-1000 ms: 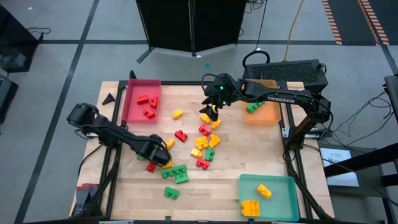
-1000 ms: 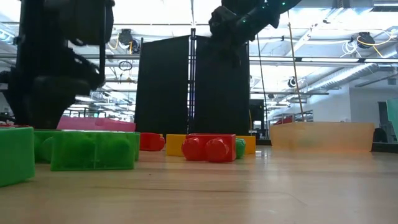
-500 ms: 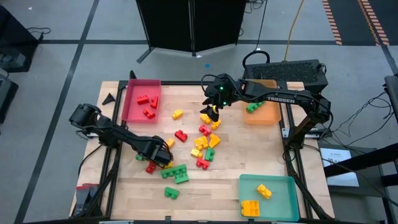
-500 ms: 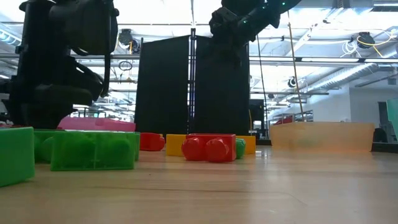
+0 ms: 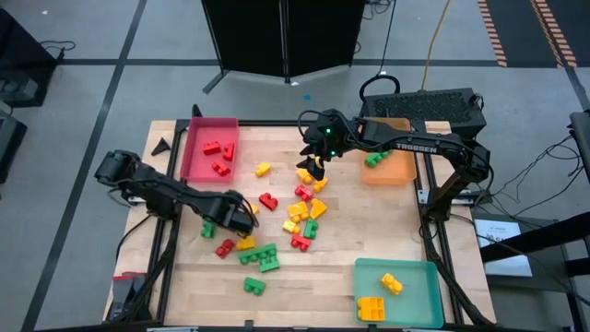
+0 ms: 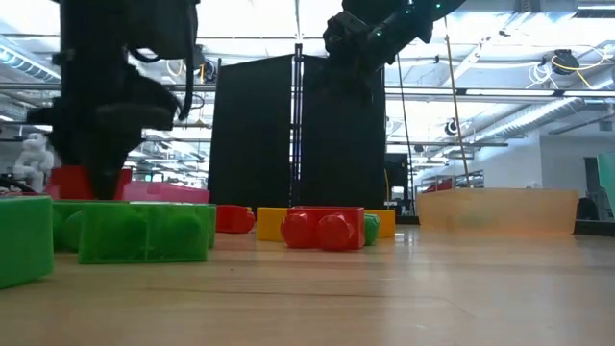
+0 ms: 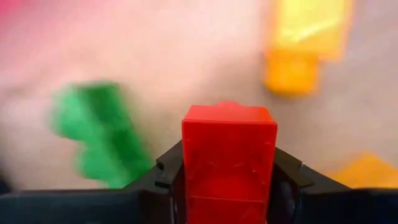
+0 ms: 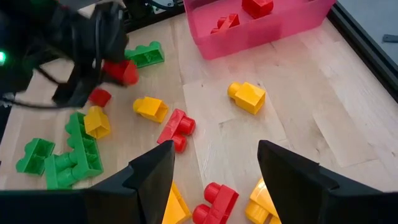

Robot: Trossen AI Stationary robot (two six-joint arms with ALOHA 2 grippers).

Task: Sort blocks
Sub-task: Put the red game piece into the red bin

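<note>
Fingers of the left gripper (image 7: pixel 227 186) pinch a red block (image 7: pixel 229 158) just above the table's left side – a shallow hold, so it may slip en route to the red tray (image 5: pixel 192 152) – while the right gripper (image 8: pixel 214 180) hovers open, empty

- Both arms: dark, near-black jointed links with rounded joint housings.
- Right arm (image 5: pixel 415 143): white "TROSSEN" lettering along the forearm link; small green light near the wrist.
- Left arm (image 5: pixel 157 189): bulky round base joint, black cable along the links.
- Gripper fingers (image 8: pixel 152 171): matte black, angular, flat-faced.
</note>
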